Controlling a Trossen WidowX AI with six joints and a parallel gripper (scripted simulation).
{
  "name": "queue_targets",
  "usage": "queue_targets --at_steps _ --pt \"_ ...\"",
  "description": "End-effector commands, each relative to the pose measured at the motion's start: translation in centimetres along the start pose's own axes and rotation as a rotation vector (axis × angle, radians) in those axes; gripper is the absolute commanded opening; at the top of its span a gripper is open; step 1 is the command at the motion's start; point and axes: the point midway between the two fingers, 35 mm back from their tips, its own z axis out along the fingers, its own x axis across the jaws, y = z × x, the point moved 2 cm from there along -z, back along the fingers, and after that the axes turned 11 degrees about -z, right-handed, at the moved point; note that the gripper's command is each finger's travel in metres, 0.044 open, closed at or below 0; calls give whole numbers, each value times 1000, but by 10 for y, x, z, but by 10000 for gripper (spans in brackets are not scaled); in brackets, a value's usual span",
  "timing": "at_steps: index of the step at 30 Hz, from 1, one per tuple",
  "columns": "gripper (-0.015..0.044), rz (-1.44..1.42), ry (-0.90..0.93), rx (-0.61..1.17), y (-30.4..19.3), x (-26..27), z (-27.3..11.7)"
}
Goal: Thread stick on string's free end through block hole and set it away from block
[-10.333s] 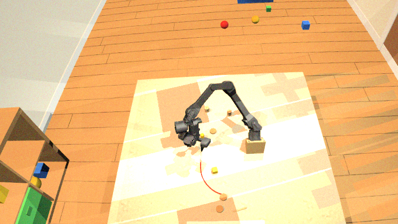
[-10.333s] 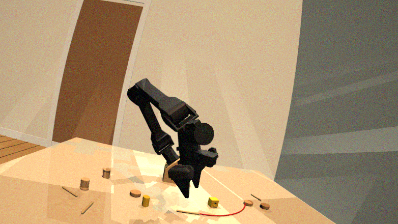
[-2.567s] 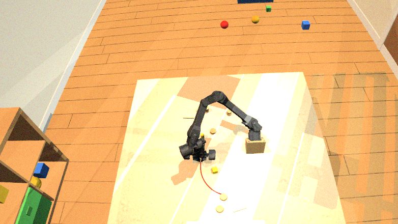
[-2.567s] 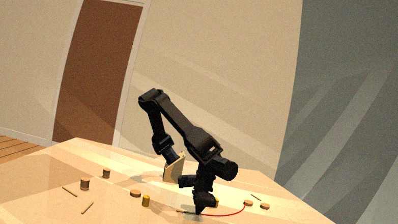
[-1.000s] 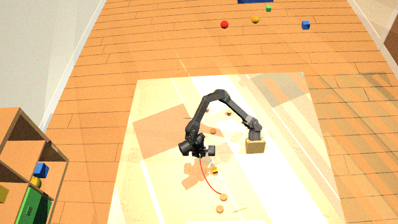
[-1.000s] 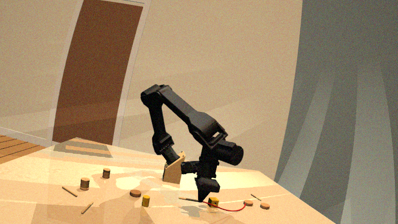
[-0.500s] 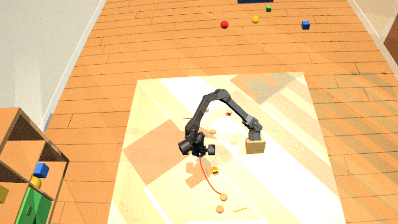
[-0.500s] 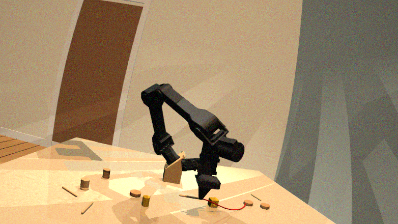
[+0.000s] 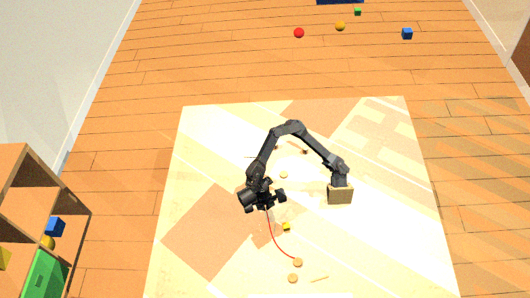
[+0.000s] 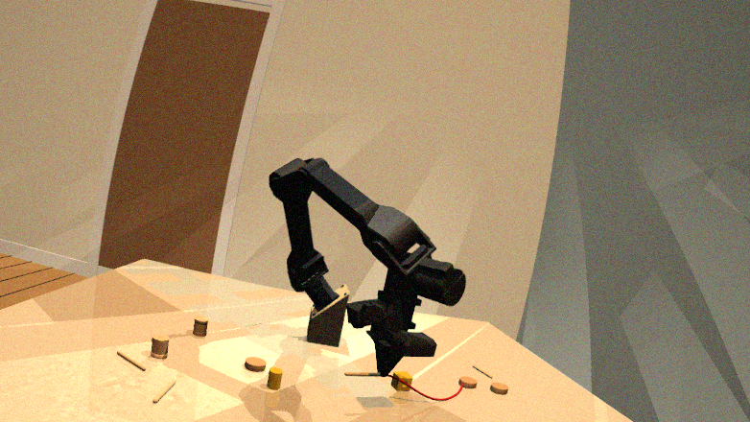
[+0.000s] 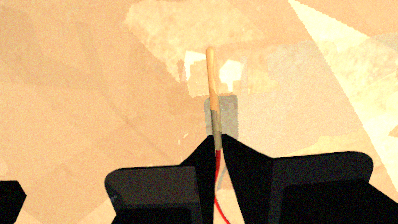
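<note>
My gripper point(image 9: 266, 208) point(image 10: 385, 373) point(image 11: 217, 139) is shut on the wooden stick point(image 10: 359, 374) point(image 11: 212, 80) near its string end, holding it roughly level above the table. The free tip sticks out ahead of the fingers. The red string point(image 9: 273, 238) point(image 10: 439, 399) point(image 11: 217, 172) sags from the stick to the round wooden button point(image 9: 297, 262) point(image 10: 467, 382). A small yellow cube point(image 9: 286, 226) point(image 10: 403, 379) sits on the table beside the gripper, on the string side; it may be the block, but its hole cannot be made out. The stick tip points away from this cube.
A loose disc point(image 9: 292, 278) point(image 10: 499, 388) and a loose stick point(image 9: 315, 280) point(image 10: 482, 371) lie near the button. Across the table are a yellow cylinder point(image 10: 274, 378), another disc point(image 9: 283, 174) point(image 10: 254, 363), two brown cylinders and two sticks point(image 10: 130, 361) point(image 10: 164, 390).
</note>
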Motion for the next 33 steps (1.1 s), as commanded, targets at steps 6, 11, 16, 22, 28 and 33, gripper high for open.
queue_targets --at_steps 6,11,16,22,28,33 --pt "0 -320 3 6 -7 6 -1" --pt "0 -502 4 6 -11 8 -1" --pt "0 -684 6 6 -15 11 -2" --pt "0 -903 7 6 -19 14 -2" --pt "0 -1121 9 5 -24 17 -2" --pt "0 -1303 10 4 -28 19 -2"
